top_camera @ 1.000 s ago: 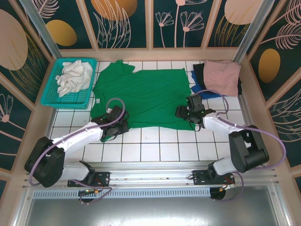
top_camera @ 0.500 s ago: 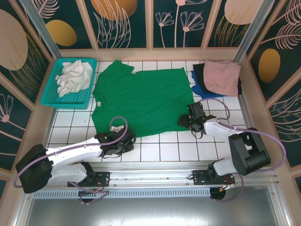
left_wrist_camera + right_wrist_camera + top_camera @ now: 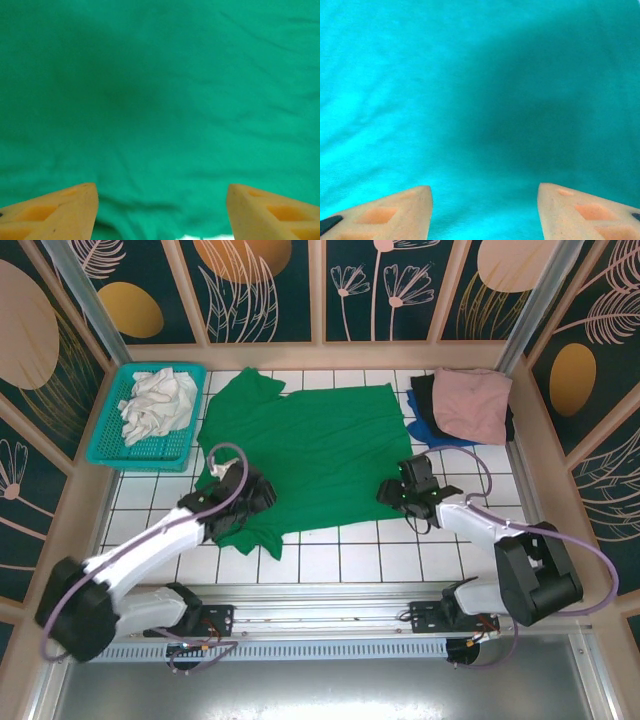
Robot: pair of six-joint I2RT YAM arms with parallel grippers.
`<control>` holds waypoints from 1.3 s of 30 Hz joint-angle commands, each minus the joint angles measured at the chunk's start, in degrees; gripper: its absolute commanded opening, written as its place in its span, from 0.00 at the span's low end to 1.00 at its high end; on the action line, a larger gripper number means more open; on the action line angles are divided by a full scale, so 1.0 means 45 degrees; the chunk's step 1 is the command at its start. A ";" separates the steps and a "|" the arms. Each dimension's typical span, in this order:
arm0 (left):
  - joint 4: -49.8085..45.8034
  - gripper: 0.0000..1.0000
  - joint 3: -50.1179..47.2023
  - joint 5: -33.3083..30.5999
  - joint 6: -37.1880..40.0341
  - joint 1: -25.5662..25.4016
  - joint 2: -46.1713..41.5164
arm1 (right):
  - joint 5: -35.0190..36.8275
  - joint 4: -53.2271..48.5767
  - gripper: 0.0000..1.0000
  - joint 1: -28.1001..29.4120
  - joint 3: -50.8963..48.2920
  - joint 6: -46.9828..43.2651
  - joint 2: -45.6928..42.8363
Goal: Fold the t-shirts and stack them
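Beneath left end effector, right end effector: green t-shirt | both fingers spread apart

The t-shirt is green, the folded shirt pink, the basket teal, the tiles white.
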 commanded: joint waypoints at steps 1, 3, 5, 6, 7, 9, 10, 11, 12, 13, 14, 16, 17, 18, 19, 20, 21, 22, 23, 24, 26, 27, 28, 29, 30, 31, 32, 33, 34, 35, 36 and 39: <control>0.1921 0.66 0.0579 -0.0129 0.2037 0.1190 0.2508 | -0.0157 0.1032 0.58 0.0037 0.0611 -0.0147 0.1048; 0.2546 0.68 0.1287 0.0015 0.2308 0.1883 0.4413 | 0.0098 0.0966 0.58 -0.0005 0.0860 -0.0213 0.1769; 0.2995 0.64 0.2181 0.0644 0.2735 0.2668 0.6283 | 0.0289 0.0911 0.58 -0.0177 0.0796 -0.0188 0.2166; 0.2975 0.63 0.2593 0.0688 0.2825 0.2891 0.7059 | 0.0290 0.0939 0.58 -0.0304 0.0657 -0.0195 0.2239; 0.3044 0.63 0.2944 0.0707 0.3065 0.3096 0.7692 | 0.0289 0.0846 0.58 -0.0548 0.0450 -0.0137 0.2265; 0.3116 0.63 0.3666 0.0533 0.3312 0.3354 0.8543 | 0.0285 0.0925 0.58 -0.1030 -0.0095 -0.0038 0.2116; 0.3178 0.64 0.3995 0.0748 0.3521 0.3476 0.8973 | 0.0172 0.0912 0.58 -0.1245 -0.0349 0.0055 0.1975; 0.3151 0.65 0.4363 0.0823 0.3673 0.3573 0.9399 | 0.0039 0.0927 0.58 -0.1334 -0.0579 0.0121 0.1814; 0.3086 0.66 0.4742 0.0906 0.3869 0.3629 0.9738 | -0.0046 0.0889 0.58 -0.1348 -0.0724 0.0193 0.1647; 0.2974 0.66 0.5225 0.1065 0.4146 0.3655 1.0137 | -0.0157 0.0806 0.58 -0.1350 -0.0902 0.0330 0.1458; 0.2727 0.67 0.5616 0.1082 0.4248 0.3661 1.0411 | -0.0277 0.0799 0.58 -0.1332 -0.1054 0.0407 0.1274; 0.2369 0.69 0.6179 0.1607 0.4488 0.3671 1.0596 | -0.0141 0.0561 0.59 -0.1329 -0.1276 0.0602 0.0769; 0.2273 0.70 0.6141 0.1651 0.4471 0.3669 1.0418 | -0.0036 0.0321 0.59 -0.1324 -0.1298 0.0690 0.0482; 0.2238 0.71 0.5862 0.1764 0.4456 0.3679 1.0044 | 0.0106 -0.0014 0.59 -0.1335 -0.1298 0.0783 0.0079; 0.2228 0.72 0.5390 0.1795 0.4435 0.3669 0.9533 | 0.0264 -0.0329 0.60 -0.1335 -0.1308 0.0899 -0.0399; 0.2175 0.74 0.4901 0.1720 0.4348 0.3665 0.9062 | 0.0289 -0.0615 0.60 -0.1340 -0.1308 0.0999 -0.0832; 0.2160 0.75 0.4233 0.1812 0.4242 0.3670 0.8445 | 0.0500 -0.0844 0.61 -0.1351 -0.1335 0.1072 -0.1352; 0.2211 0.76 0.3532 0.1963 0.4156 0.3671 0.7826 | 0.0586 -0.1077 0.61 -0.1358 -0.1328 0.1099 -0.1801; 0.2262 0.77 0.2685 0.1990 0.3963 0.3654 0.7310 | 0.0620 -0.1260 0.61 -0.1365 -0.1303 0.1123 -0.2104; 0.2365 0.79 0.1877 0.2118 0.3803 0.3663 0.6651 | 0.0601 -0.1408 0.61 -0.1375 -0.1263 0.1119 -0.2374; 0.2434 0.81 0.0739 0.2182 0.3506 0.3660 0.5452 | 0.0497 -0.1501 0.62 -0.1353 -0.1118 0.1020 -0.2613; 0.2429 0.85 0.0275 0.2150 0.3358 0.3660 0.4912 | 0.0410 -0.1345 0.62 -0.1360 -0.1057 0.0918 -0.2611; 0.2443 0.90 -0.0053 0.2176 0.3238 0.3655 0.4406 | 0.0241 -0.1033 0.61 -0.1349 -0.1026 0.0842 -0.2507; 0.2466 0.93 -0.0288 0.2133 0.3152 0.3661 0.3992 | -0.0053 -0.0721 0.61 -0.1328 -0.1008 0.0784 -0.2311; 0.2453 0.94 -0.0452 0.2066 0.3075 0.3648 0.3585 | -0.0273 -0.0323 0.61 -0.1307 -0.0991 0.0681 -0.2002; 0.2438 0.95 -0.0549 0.2041 0.3037 0.3644 0.3267 | -0.0403 -0.0124 0.60 -0.1263 -0.0876 0.0644 -0.1587; 0.2342 0.95 -0.0573 0.2025 0.2981 0.3639 0.3020 | -0.0478 -0.0082 0.60 -0.1179 -0.0753 0.0604 -0.1172; 0.2162 0.95 -0.0604 0.1993 0.2936 0.3566 0.2760 | -0.0431 -0.0127 0.60 -0.1067 -0.0615 0.0570 -0.0730; 0.1940 0.96 -0.0674 0.1917 0.2885 0.3405 0.2463 | -0.0232 -0.0313 0.60 -0.0956 -0.0502 0.0667 -0.0421; 0.1690 0.98 -0.0779 0.1768 0.2817 0.3203 0.2138 | -0.0091 -0.0456 0.60 -0.0843 -0.0493 0.0767 -0.0274; 0.1314 0.98 -0.0898 0.1460 0.2674 0.2920 0.1678 | 0.0019 -0.0640 0.60 -0.0735 -0.0540 0.0937 -0.0266; 0.0146 0.98 -0.1344 0.0714 0.1981 0.1891 0.0127 | 0.0746 -0.1628 0.61 -0.0508 -0.0719 0.1605 -0.0816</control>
